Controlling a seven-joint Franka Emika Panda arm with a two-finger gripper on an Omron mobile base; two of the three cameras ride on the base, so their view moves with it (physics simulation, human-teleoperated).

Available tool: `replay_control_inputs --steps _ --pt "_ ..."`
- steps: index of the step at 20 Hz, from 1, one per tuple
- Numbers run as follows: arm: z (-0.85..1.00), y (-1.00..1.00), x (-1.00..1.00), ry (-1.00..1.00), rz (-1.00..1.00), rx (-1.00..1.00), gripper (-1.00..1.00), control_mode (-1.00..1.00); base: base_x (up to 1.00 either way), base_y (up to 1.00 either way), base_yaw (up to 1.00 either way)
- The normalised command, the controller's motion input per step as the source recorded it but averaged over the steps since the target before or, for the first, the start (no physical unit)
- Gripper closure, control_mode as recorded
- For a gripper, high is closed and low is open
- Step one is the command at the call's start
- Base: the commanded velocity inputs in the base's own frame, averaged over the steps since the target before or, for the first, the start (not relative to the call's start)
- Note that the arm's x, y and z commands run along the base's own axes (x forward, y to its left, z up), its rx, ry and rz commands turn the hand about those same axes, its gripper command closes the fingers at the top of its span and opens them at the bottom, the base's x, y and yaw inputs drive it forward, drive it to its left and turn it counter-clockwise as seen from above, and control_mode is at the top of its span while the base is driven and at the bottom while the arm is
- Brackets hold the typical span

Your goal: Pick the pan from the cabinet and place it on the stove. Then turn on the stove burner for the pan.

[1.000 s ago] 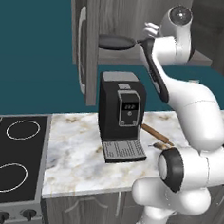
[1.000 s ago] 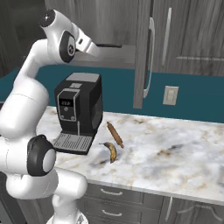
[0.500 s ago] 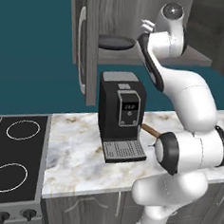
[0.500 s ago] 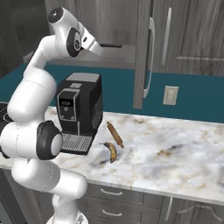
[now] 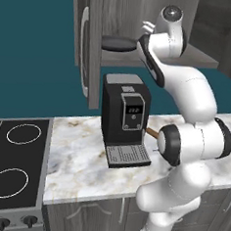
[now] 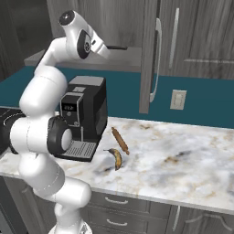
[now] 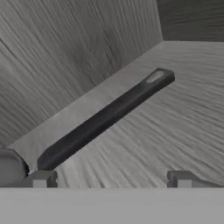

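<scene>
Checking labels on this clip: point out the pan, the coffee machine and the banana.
pan point(image 5: 117, 43), left base view, on its dark round body.
coffee machine point(image 5: 123, 113), left base view, on its front panel.
banana point(image 6: 116, 158), right base view, on its curved middle.

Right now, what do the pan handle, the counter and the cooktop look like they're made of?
Long thin black pan handle: matte, probably plastic or coated metal; no shine, pale spot at its end.
White-and-brown veined counter: looks like polished marble.
Flat black cooktop: apparently glass; smooth, thin white rings.

The grey shelf carries the pan; the marble counter bears a coffee machine, a banana and seemingly a rolling pin.
</scene>
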Motion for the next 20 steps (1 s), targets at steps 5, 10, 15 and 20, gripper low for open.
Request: replay_control_inputs --steps 5,10,15,20 --pt "-0.11 0.0 0.42 0.0 0.0 0.02 -1.0 -1.0 0.0 0.0 0.0" --pt "-0.06 0.0 0.39 0.0 0.0 0.02 -1.0 -1.0 0.0 0.0 0.0" --pt "-0.02 0.0 0.33 0.0 0.0 0.02 -1.0 -1.0 0.0 0.0 0.0" --pt "-0.06 0.0 0.35 0.0 0.0 0.01 -1.0 -1.0 0.0 0.0 0.0"
